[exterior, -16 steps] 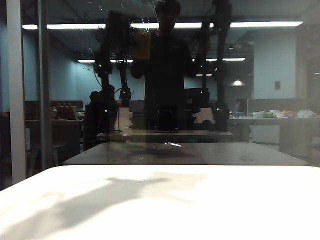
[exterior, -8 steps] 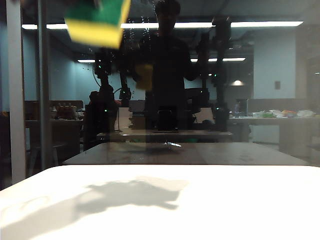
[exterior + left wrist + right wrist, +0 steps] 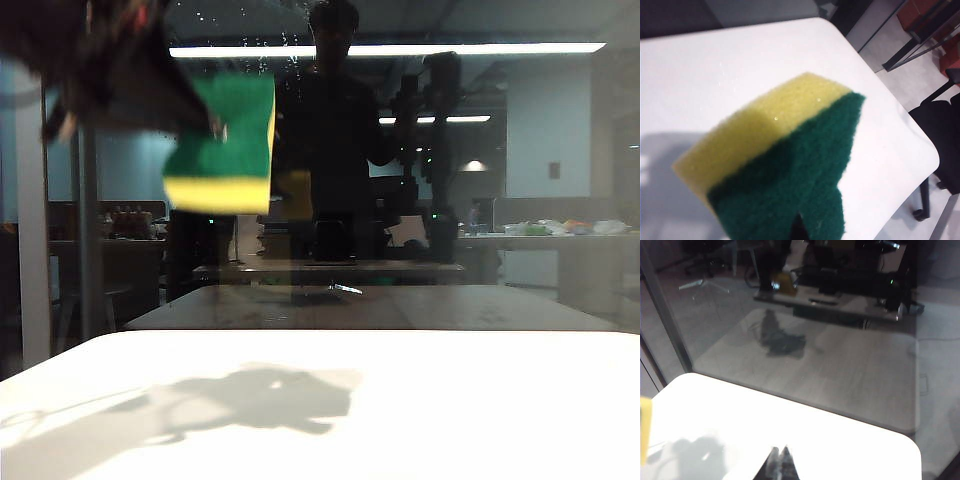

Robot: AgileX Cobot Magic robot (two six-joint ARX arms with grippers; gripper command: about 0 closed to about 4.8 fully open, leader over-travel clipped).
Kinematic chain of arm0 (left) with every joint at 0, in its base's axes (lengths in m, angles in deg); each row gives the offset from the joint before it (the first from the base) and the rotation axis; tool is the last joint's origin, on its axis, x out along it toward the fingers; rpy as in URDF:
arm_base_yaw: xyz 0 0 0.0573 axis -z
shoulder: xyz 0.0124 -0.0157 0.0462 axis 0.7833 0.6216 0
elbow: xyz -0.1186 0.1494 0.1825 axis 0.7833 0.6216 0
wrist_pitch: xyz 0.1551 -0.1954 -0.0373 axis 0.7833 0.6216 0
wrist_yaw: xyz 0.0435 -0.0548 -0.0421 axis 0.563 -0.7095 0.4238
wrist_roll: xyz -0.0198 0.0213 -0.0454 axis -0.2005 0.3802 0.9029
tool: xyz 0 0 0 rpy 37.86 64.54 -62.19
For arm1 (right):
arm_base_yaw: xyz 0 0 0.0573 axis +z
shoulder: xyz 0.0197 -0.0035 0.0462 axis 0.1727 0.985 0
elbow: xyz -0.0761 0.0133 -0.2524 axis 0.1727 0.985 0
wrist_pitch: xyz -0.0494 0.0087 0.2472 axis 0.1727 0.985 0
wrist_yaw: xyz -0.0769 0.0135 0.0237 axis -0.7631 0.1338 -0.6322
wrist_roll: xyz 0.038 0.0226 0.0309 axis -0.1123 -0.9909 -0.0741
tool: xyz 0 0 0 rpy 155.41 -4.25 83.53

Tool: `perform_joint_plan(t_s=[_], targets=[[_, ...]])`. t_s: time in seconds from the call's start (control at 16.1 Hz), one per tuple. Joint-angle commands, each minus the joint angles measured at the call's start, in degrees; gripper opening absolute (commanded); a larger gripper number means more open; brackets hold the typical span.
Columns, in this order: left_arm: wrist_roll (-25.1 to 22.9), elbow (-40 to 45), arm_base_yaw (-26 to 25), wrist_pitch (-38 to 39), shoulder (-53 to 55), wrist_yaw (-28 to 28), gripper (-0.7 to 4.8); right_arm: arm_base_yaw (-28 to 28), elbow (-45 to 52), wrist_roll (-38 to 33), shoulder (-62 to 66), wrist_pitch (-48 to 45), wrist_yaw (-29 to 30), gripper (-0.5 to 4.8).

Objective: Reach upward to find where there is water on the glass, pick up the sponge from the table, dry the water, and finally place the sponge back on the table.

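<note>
Left gripper (image 3: 205, 125) is clamped on the sponge (image 3: 222, 142), held high in the air in front of the glass (image 3: 520, 200), well above the table (image 3: 450, 400). In the exterior view its arm comes in from the upper left as a dark blurred mass, reaching toward the middle, and the sponge hangs just past the fingertips with the green scouring face toward the camera and the yellow foam as a strip along the bottom edge. In the left wrist view the sponge (image 3: 780, 165) fills most of the frame, tilted, green layer nearest the gripper, yellow foam beyond it, with the table (image 3: 715, 65) far below. A dark fingertip shows in front of the sponge at the bottom edge. Water (image 3: 250, 45) shows as small pale droplets on the glass above and just right of the left gripper, near the bright light strip. Right gripper (image 3: 778, 460) has its tips pressed together with nothing between them, hovering high over the table (image 3: 840, 440) and pointing toward the glass (image 3: 830, 340); it is out of the exterior view. No readable writing or labels anywhere.
</note>
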Motion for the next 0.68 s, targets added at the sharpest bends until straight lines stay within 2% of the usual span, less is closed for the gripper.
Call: perform_joint_plan(t_s=[0.06, 0.37, 0.68], targets=[[2.9, 2.5, 0.0, -5.3, 3.6, -1.9, -0.06, 0.1, 2.1, -0.7, -1.4, -1.3, -0.1, -0.02], [4.1, 2.8, 0.1, -8.5, 15.1, -8.0, -0.06, 0.1, 5.4, -1.7, -3.2, -1.3, -0.1, -0.02], [6.4, 2.8, 0.1, -14.4, 24.1, -9.6, -0.06, 0.1, 9.2, -1.8, -5.4, -1.4, -0.1, -0.02]])
